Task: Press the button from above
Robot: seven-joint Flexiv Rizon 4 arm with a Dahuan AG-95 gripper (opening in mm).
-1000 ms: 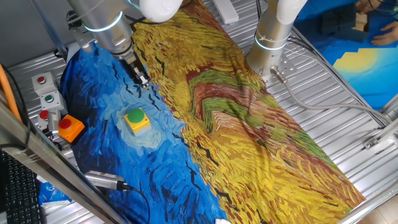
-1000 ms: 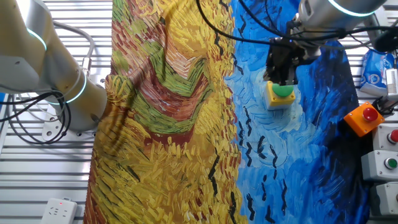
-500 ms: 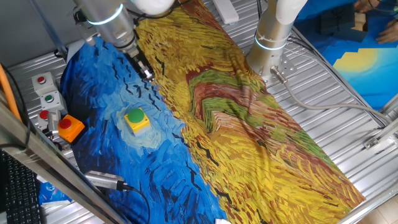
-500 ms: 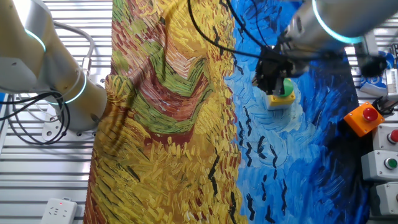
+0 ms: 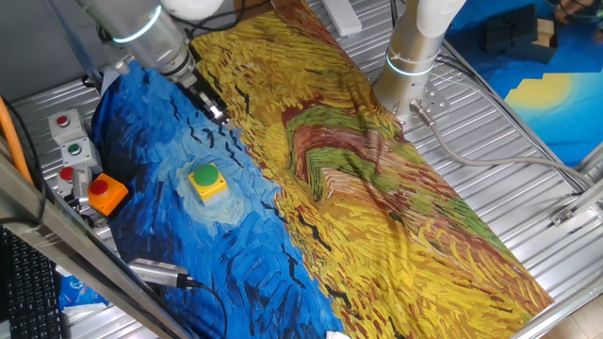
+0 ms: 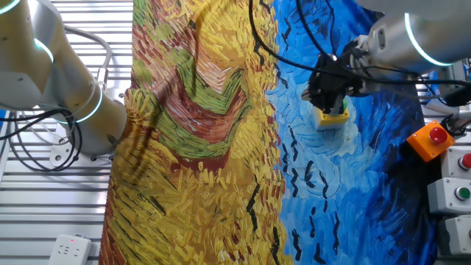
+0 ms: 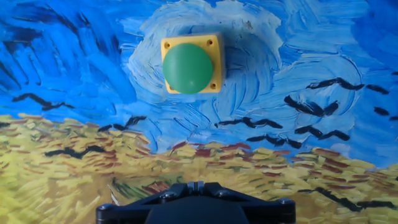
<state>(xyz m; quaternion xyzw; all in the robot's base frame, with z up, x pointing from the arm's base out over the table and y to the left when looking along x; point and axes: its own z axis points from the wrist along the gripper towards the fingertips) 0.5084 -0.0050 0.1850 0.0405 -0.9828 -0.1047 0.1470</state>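
Observation:
The green dome button (image 5: 204,176) in its yellow square box sits on the blue part of the painted cloth. In the hand view the button (image 7: 188,67) lies ahead at the upper middle. In the other fixed view only the yellow box (image 6: 333,116) shows below the hand. My gripper (image 5: 219,117) hangs tilted above the cloth, behind and a little to the side of the button, not touching it. It also shows in the other fixed view (image 6: 327,94). In the hand view the fingertips (image 7: 197,185) are pressed together with nothing between them.
A red button on an orange box (image 5: 104,193) and small grey button boxes (image 5: 72,149) stand at the cloth's edge. They also show in the other fixed view, the orange box (image 6: 433,139) and a grey box (image 6: 458,193). A second arm's base (image 5: 412,58) stands beside the yellow cloth. A silver cylinder (image 5: 156,273) lies near the front.
The arm has swung and tilted, its wrist moving away to the side. The fingertips stay near the same spot above the cloth by the button. The button has not moved.

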